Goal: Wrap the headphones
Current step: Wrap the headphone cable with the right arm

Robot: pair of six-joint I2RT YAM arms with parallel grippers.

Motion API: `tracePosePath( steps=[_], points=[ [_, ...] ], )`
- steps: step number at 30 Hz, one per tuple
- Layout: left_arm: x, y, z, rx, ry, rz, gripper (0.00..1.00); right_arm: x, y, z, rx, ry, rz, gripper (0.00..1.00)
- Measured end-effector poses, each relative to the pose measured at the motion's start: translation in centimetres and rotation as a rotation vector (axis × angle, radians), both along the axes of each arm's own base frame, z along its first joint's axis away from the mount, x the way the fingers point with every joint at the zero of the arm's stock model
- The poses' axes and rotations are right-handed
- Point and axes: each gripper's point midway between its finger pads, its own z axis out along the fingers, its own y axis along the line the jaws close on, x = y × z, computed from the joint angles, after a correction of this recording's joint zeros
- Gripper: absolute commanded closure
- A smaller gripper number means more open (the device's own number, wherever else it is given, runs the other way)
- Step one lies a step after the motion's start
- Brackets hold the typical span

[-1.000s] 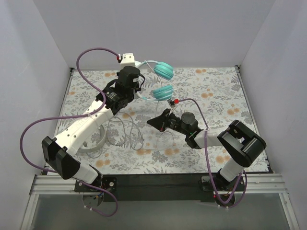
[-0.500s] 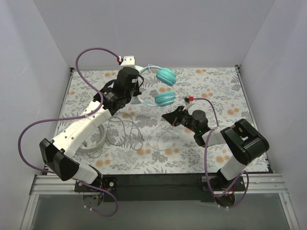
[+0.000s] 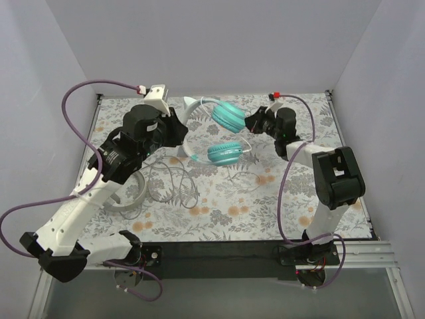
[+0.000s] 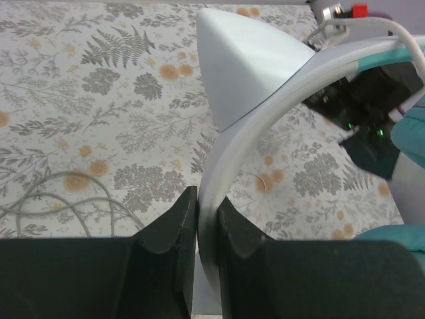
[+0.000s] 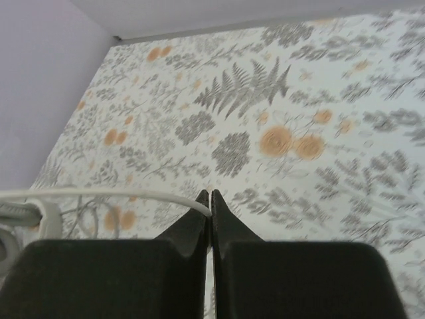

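The teal headphones hang above the table's far middle, one ear cup (image 3: 227, 116) over the other (image 3: 224, 152). Their pale headband (image 3: 188, 143) is clamped in my left gripper (image 3: 179, 131). In the left wrist view the black jaws (image 4: 207, 207) are shut on the headband (image 4: 265, 113), with a teal cup (image 4: 413, 136) at the right edge. My right gripper (image 3: 250, 123) sits next to the upper ear cup. It (image 5: 210, 201) is shut on the headphones' thin white cable (image 5: 119, 194), which runs off to the left.
The white-grey headphones (image 3: 135, 197) lie on the flowered cloth under my left arm. Their thin grey cable (image 3: 174, 183) lies in loose loops beside them, and shows as grey cable (image 4: 66, 193) from the left wrist. Purple robot cables (image 3: 83, 100) arch over both arms. White walls (image 3: 40, 100) close in the sides.
My right gripper has swung from the table's middle to the far side beside the upper ear cup, still holding the cable. My left arm has risen a little with the headphones.
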Motion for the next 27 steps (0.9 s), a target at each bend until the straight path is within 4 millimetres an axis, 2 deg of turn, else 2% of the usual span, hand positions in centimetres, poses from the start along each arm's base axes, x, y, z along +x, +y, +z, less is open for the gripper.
tracePosePath(
  steps=[3, 6, 11, 14, 19, 24, 27],
  points=[
    [-2.0, 0.0, -0.7, -0.02, 0.022, -0.06, 1.0, 4.5, -1.1, 1.4, -0.04, -0.009, -0.025, 0.99],
    [-3.4, 0.1, -2.1, -0.018, 0.058, -0.105, 1.0, 8.0, -1.7, 3.6, -0.073, -0.042, -0.044, 0.99],
    [-5.1, 0.0, -4.4, -0.011, 0.112, -0.16, 1.0, 12.3, -1.6, 9.0, -0.115, -0.13, -0.054, 0.99],
    [-5.9, -0.1, -5.1, -0.02, 0.129, -0.191, 1.0, 13.7, -1.1, 12.0, -0.141, -0.18, -0.048, 0.99],
    [-6.8, -0.2, -5.6, -0.033, 0.137, -0.22, 1.0, 15.2, -0.9, 15.2, -0.184, -0.231, -0.062, 0.99],
    [-7.1, -0.2, -5.3, -0.05, 0.123, -0.233, 1.0, 16.1, -1.2, 16.2, -0.221, -0.229, -0.076, 0.99],
    [-7.3, -0.1, -4.8, -0.067, 0.109, -0.231, 1.0, 16.0, -1.3, 15.4, -0.241, -0.206, -0.072, 0.99]
  ],
)
